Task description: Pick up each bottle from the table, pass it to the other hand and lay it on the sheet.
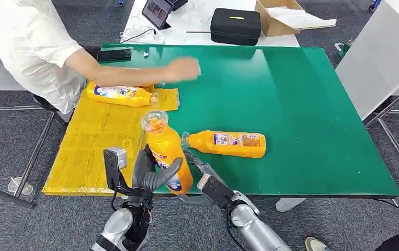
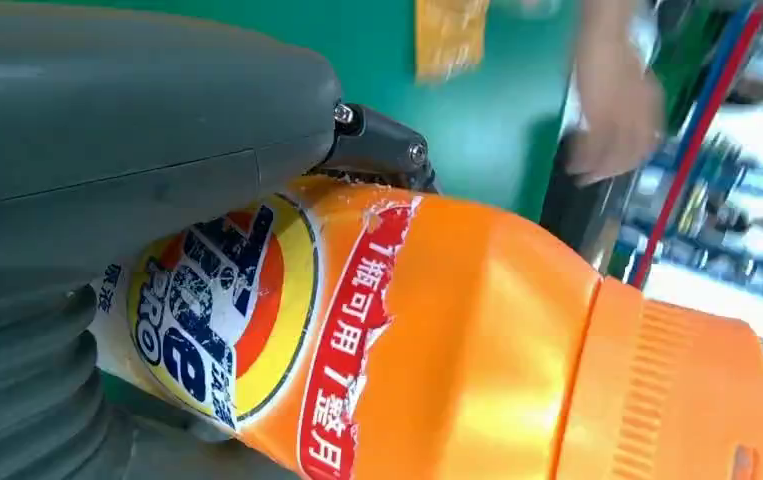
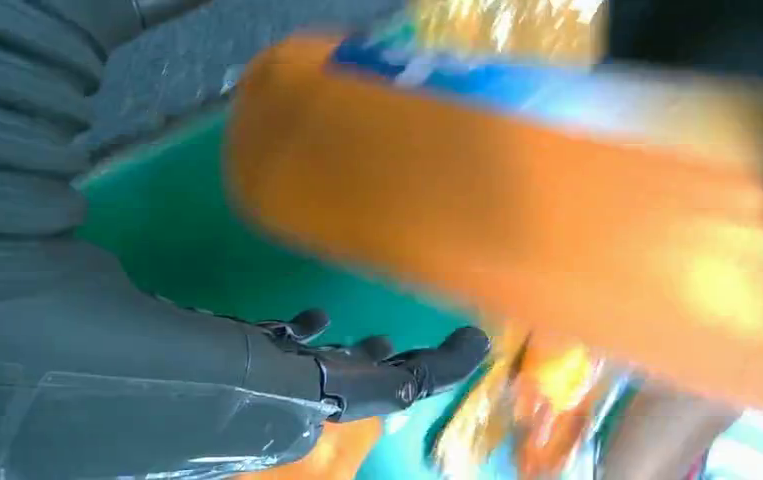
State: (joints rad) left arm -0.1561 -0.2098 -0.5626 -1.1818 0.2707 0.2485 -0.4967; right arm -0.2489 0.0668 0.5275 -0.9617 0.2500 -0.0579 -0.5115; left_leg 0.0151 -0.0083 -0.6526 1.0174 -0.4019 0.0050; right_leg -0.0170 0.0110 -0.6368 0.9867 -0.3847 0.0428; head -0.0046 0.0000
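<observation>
Held bottle [image 3: 517, 230] motion-blurred in right wrist view; its base clear of left hand [image 1: 152, 175]; person's hand [image 1: 182, 69] blurred; person cut off.

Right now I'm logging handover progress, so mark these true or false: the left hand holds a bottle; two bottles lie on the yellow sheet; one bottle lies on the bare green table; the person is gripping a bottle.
1. The left hand holds an orange detergent bottle. True.
2. Two bottles lie on the yellow sheet. False: only one bottle lies there.
3. One bottle lies on the bare green table. True.
4. The person's hand grips a bottle. False: it hovers over the table, holding nothing.
</observation>
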